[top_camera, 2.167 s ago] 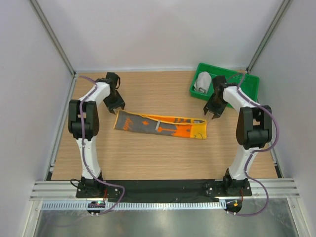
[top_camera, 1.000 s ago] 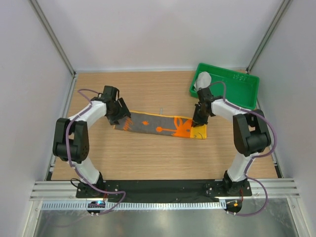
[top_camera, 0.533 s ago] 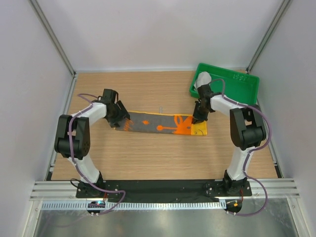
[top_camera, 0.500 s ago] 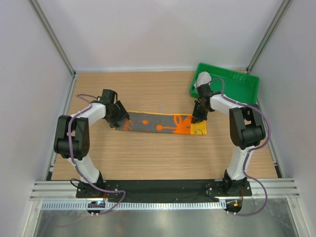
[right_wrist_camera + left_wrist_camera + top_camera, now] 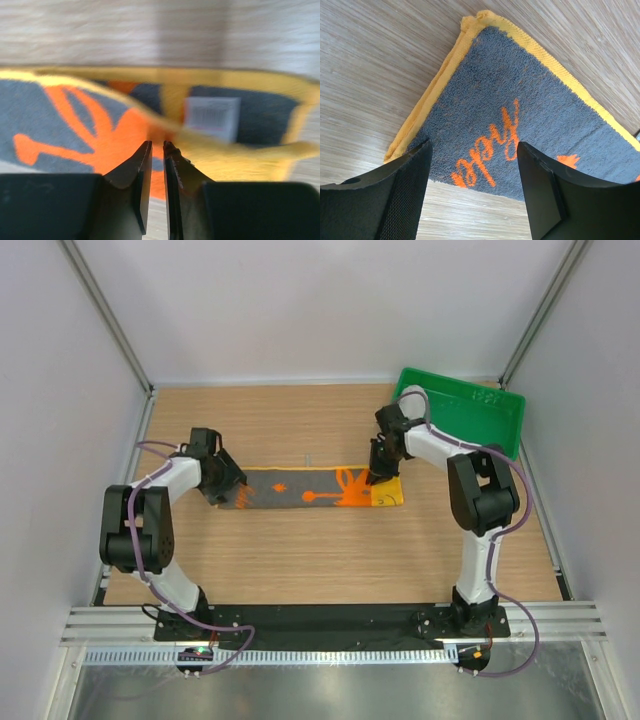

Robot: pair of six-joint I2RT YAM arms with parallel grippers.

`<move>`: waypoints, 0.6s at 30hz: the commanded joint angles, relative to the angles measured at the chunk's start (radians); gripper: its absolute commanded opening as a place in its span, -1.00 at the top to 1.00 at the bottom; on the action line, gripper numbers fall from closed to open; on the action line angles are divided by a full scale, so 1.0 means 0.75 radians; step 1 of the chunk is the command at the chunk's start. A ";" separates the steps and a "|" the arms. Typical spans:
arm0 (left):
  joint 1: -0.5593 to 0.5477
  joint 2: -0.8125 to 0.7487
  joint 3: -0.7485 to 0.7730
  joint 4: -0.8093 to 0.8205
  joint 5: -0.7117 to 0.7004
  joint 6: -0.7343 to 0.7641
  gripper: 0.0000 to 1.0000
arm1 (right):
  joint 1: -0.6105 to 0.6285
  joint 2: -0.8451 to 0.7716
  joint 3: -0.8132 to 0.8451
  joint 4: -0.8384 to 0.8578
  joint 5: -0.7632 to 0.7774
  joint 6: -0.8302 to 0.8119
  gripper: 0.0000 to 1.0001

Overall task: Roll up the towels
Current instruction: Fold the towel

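Top external: green tray (image 5: pixel 470 420) at 1 o'clock; patterned towel (image 5: pixel 310 490) lies flat at centre. We read the right gripper (image 5: pixel 157 146) as sweeping left over its 3 o'clock end, nearly closed; left gripper (image 5: pixel 475 150) spread over the 9 o'clock corner — likely anchoring.

Blur smears the patterned towel (image 5: pixel 75 135) and its white label (image 5: pixel 212 117) in the right wrist view, while the left wrist view's right edge and the 2 fingers (image 5: pixel 380 200) of the left gripper (image 5: pixel 472 150) cut off parts of it.
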 commanded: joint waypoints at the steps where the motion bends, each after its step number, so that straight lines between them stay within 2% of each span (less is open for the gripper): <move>1: 0.008 -0.024 -0.024 -0.034 -0.061 0.026 -0.39 | 0.086 -0.142 0.023 0.047 -0.153 0.048 0.54; 5: 0.004 -0.034 -0.018 -0.034 -0.055 0.030 -0.36 | 0.229 -0.149 -0.002 0.252 -0.427 0.161 0.53; 6: 0.000 -0.057 -0.012 -0.036 -0.061 0.040 -0.36 | 0.290 -0.128 0.017 0.287 -0.493 0.177 0.59; 10: -0.033 -0.130 0.011 -0.093 -0.135 0.046 -0.37 | 0.405 0.057 0.137 0.418 -0.638 0.279 0.76; 12: -0.039 -0.151 -0.001 -0.093 -0.129 0.042 -0.38 | 0.432 0.133 0.180 0.522 -0.698 0.339 0.78; 18: -0.041 -0.127 -0.030 -0.081 -0.121 0.044 -0.36 | 0.515 0.362 0.364 0.590 -0.798 0.415 0.86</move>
